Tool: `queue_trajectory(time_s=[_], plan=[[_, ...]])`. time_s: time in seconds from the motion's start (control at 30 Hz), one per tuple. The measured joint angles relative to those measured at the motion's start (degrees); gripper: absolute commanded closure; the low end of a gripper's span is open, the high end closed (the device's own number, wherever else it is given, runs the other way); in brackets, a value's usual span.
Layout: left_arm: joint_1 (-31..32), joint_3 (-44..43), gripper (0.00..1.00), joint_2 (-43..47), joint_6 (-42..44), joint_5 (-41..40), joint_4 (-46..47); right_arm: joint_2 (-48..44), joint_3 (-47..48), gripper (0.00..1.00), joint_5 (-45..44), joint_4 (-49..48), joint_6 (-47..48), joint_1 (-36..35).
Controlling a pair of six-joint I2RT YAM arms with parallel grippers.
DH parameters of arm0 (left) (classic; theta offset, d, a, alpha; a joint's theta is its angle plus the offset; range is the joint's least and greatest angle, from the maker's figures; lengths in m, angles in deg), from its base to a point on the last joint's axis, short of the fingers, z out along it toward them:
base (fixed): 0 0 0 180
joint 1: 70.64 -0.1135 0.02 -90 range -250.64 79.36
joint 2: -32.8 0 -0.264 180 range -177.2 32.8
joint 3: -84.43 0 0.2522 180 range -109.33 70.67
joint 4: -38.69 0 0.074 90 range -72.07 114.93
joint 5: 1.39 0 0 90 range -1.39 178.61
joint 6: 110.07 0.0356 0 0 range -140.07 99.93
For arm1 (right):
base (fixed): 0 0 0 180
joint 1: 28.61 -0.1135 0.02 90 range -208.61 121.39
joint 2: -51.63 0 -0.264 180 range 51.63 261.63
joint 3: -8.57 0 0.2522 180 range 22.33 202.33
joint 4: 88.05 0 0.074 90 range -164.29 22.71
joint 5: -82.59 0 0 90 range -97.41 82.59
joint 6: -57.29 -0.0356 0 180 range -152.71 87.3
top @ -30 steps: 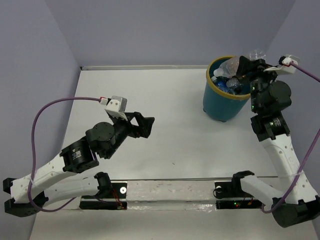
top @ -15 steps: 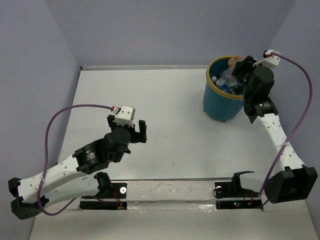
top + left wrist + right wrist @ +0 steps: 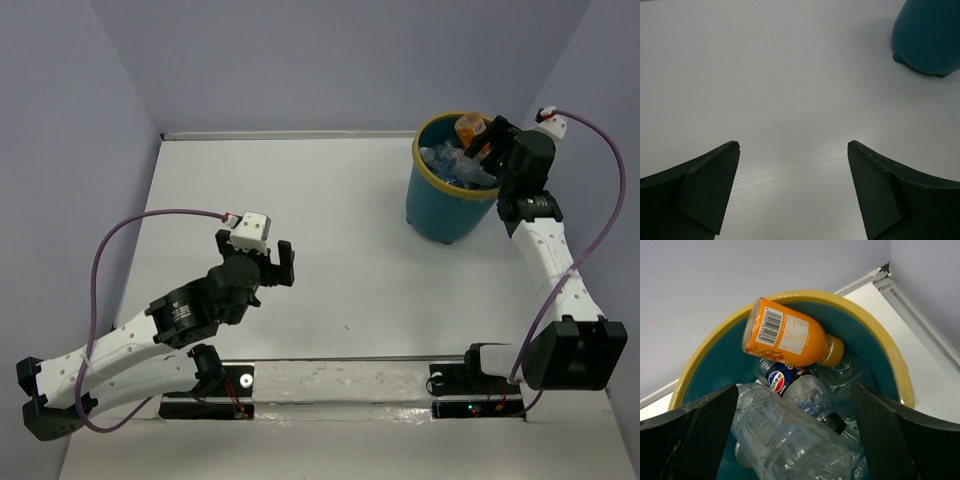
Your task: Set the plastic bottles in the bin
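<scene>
A white counter (image 3: 350,220), seen from above, is enclosed by pale lilac walls, with two white-and-black robot arms mounted at its near edge. The bin (image 3: 438,208), a round teal bucket with a yellow rim, stands at the far right of the counter, close to the back wall. The plastic bottles are all inside it. A short orange bottle (image 3: 787,340) with a barcode on its label lies tilted on top, its base against the inside of the far rim and its orange cap pointing right. Just below it is a blue-labelled bottle (image 3: 781,380) with a round red, white and blue logo. Around and beneath that are several clear bottles (image 3: 790,440), crumpled and piled together, the largest lying nearest the wrist camera. The right arm reaches up along the right side of the counter. The right gripper (image 3: 794,386) hangs over the mouth of the bin with its two dark fingers spread wide, released and holding nothing. The bottle pile shows in the gap between the fingers. The left arm stretches from the near left corner toward the middle of the counter. The left gripper (image 3: 792,144) is also spread wide and empty, over bare white counter well apart from the bin. Only the bin's teal base shows at the upper right of the left wrist view. A purple cable loops from each wrist.
</scene>
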Motion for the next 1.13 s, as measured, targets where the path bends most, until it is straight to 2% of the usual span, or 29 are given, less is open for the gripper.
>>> queue_trajectory(time_s=[0.23,0.37,0.4,0.47,0.57,0.9,1.0,1.13], plan=[[-2.05,0.0,0.01,0.37,0.0,0.31,0.09,-4.5,5.51,0.0,-2.73,1.88,3.63,0.0],[-5.14,-0.02,0.01,1.73,0.0,1.75,1.31,-10.1,4.85,0.0,-1.2,0.87,3.74,0.0],[-6.25,-0.02,0.01,2.1,0.0,2.47,1.73,-12.33,3.69,0.04,0.31,0.59,3.19,0.0],[-8.0,-0.02,0.01,2.47,0.0,3.69,2.51,-16.65,1.36,0.0,5.68,-0.17,2.08,0.02],[-9.62,-0.2,0.01,2.6,0.02,5.79,3.61,-22.51,-2.1,0.0,14.86,-0.59,-0.33,0.02],[-10.01,-2.75,0.01,4.55,0.0,10.69,7.76,-43.3,-20.61,0.0,49.83,-5.01,-8.44,0.02],[-10.01,-2.91,0.01,6.75,-0.11,11.54,9.38,-51.52,-24.9,0.0,55.32,-5.25,-10.29,0.02],[-10.01,-2.86,0.01,9.33,-0.52,12.98,12.15,-59.3,-26.32,0.0,57.05,-6.16,-10.78,0.02]])
